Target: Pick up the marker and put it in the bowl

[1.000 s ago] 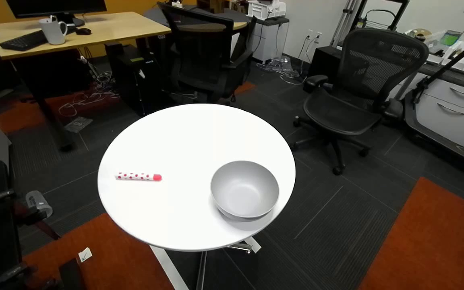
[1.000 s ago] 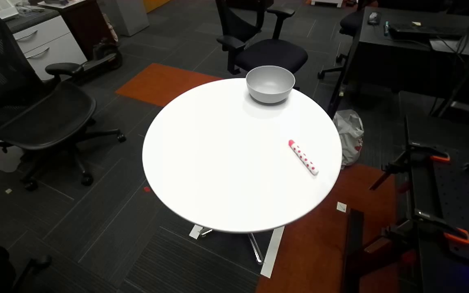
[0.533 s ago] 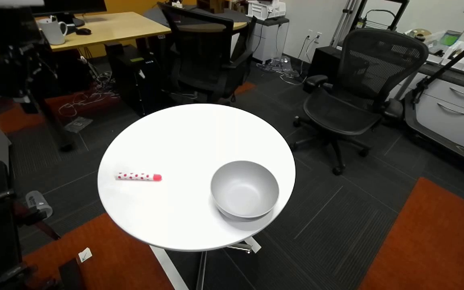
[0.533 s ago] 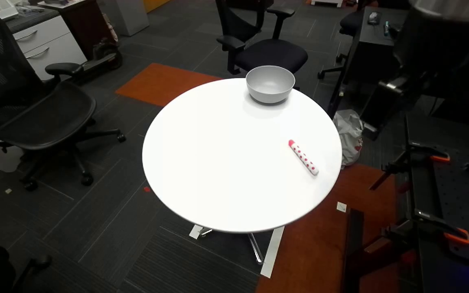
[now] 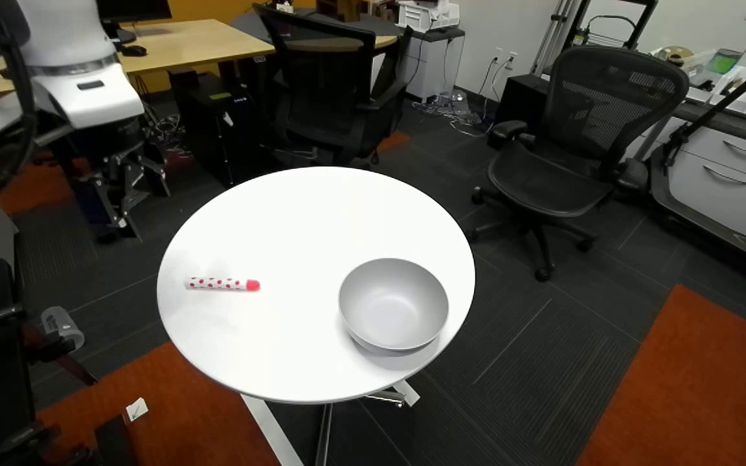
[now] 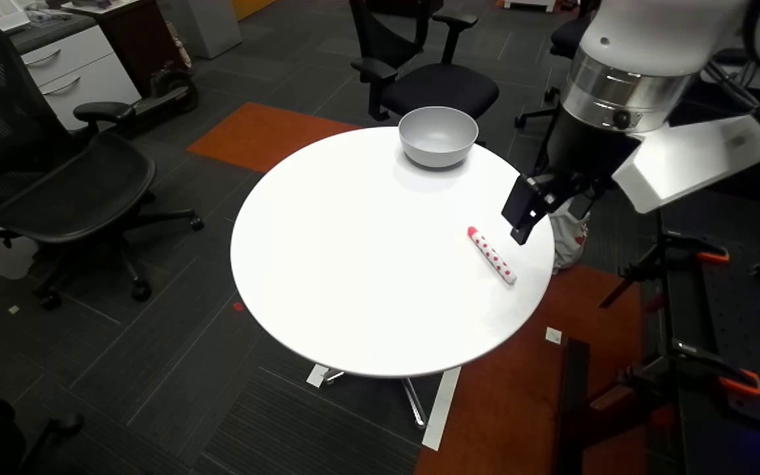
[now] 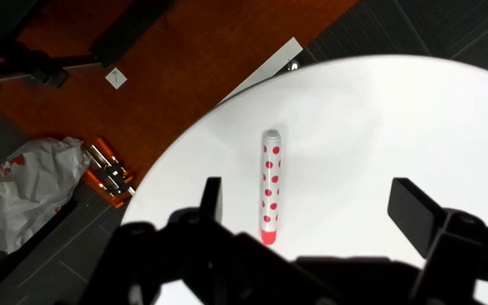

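The marker (image 5: 223,284) is white with red dots and one red end. It lies flat on the white round table, and it also shows in an exterior view (image 6: 491,255) and in the wrist view (image 7: 271,186). The light grey bowl (image 5: 394,304) stands upright on the table and looks empty; it also shows in an exterior view (image 6: 438,136) but is out of the wrist view. My gripper (image 7: 305,192) is wide open and empty, above the table's edge near the marker. In the wrist view the marker appears between the fingers, closer to the left one, not touched.
The white round table (image 5: 321,213) has a flat top over the floor. Black office chairs (image 5: 580,129) stand around it. A desk (image 5: 217,42) is behind. A plastic bag (image 7: 32,190) lies on the floor beside the table.
The arm has come into both exterior views, from out of view to beside and above the table near the marker. The marker and the bowl have not moved.
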### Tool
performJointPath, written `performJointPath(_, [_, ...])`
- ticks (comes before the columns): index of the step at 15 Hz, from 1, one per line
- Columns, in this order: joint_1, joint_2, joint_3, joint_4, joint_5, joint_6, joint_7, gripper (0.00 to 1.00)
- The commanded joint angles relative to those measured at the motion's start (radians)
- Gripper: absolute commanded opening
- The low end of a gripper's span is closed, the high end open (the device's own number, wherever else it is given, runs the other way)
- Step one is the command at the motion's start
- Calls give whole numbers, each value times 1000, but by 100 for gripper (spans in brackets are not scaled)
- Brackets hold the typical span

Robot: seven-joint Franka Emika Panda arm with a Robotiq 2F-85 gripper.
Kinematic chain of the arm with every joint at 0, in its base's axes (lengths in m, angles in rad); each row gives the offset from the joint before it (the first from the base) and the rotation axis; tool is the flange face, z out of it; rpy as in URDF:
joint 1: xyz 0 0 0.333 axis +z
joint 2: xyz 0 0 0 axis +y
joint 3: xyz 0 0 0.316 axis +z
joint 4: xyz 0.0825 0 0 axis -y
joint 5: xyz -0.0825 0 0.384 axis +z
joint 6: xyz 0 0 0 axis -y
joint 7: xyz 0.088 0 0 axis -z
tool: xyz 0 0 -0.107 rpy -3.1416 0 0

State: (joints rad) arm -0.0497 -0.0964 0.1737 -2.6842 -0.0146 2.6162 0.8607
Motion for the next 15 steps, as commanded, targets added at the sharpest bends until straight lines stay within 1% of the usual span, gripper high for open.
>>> performJointPath(1, [-1,126,-54,52,-88,77,99,100])
performJointPath(5, [39,249,-128,117,-111,121,112,100])
performJointPath(9, [74,362,-186,193,-62,141,72,100])
performJointPath(15, [98,489,-226,290,10,136,34,100])
